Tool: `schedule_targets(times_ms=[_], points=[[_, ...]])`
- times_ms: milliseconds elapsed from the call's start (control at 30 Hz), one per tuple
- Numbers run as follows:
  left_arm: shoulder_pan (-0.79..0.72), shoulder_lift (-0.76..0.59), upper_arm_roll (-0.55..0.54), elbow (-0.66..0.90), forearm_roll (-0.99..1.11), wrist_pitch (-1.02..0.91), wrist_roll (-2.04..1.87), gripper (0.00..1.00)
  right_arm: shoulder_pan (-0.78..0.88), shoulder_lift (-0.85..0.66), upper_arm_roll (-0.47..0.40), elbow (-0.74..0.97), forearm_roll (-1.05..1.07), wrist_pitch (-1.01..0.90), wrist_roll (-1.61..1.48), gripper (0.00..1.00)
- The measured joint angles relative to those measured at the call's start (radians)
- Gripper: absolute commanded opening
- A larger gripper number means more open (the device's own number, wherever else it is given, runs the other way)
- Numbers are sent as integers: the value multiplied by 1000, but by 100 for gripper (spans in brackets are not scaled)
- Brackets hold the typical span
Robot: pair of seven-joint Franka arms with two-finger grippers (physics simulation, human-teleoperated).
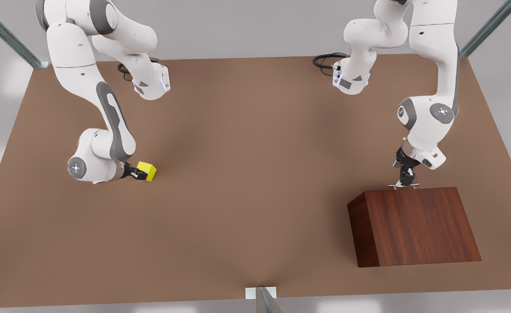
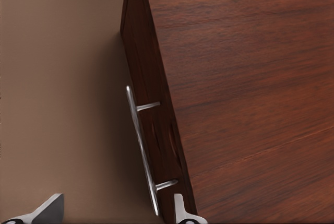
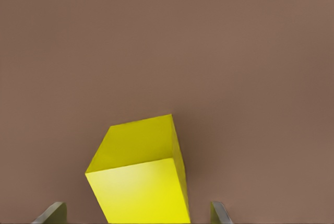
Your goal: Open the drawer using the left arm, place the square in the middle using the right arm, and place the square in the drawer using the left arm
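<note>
Yellow square [image 3: 138, 182] is sitting tilted between the right pincer's [image 1: 138, 174] spread fingers; left pincer [image 1: 405, 180], fingers apart, is straddling the drawer's silver handle [image 2: 142, 148].

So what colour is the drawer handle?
Silver; the handle shows best in the left wrist view.

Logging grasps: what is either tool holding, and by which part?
Nothing yet. The right tool straddles the square, the left tool straddles the drawer handle, both open.

No readable text, label or number appears anywhere.
</note>
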Motion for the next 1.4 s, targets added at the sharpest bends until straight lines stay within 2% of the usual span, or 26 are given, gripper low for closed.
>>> schedule_targets(times_ms=[267, 433, 533, 800, 867, 967, 1033, 1067, 1167, 1200, 1400], points=[[0, 44, 14, 0, -58, 37, 0, 100, 20, 53, 0, -80, 1, 129, -44, 100], [2, 60, 44, 0, -75, 63, 0, 100, 28, 51, 0, -80, 1, 125, -47, 68], [5, 78, 44, 0, -88, 74, 3, 100, 29, 48, 1, -80, 1, 125, -47, 61], [4, 37, 45, -57, -91, 64, 0, 100, 60, 17, 2, -58, 2, 111, -34, 61], [3, 10, 53, -77, -86, 58, 1, 100, 116, -9, 9, 3, 3, 64, -30, 61], [3, 8, 58, -86, -83, 58, 2, 100, 288, 9, 28, 106, 5, 60, 167, 61], [3, -6, 60, -105, -82, 59, 2, 100, 398, 100, 91, 295, 7, 58, 394, 61], [4, -16, 60, -117, -82, 58, 2, 100, 486, 179, 102, 425, 5, 36, 487, 61], [6, -51, 67, -158, -81, 60, 2, 100, 656, 325, 101, 650, 45, 47, 610, 61], [10, -61, 67, -168, -81, 58, 2, 100, 686, 366, 101, 716, 54, 53, 715, 61], [15, -136, 68, -257, -81, 57, 2, 100, 749, 498, 104, 837, 74, 186, 1083, 62]])
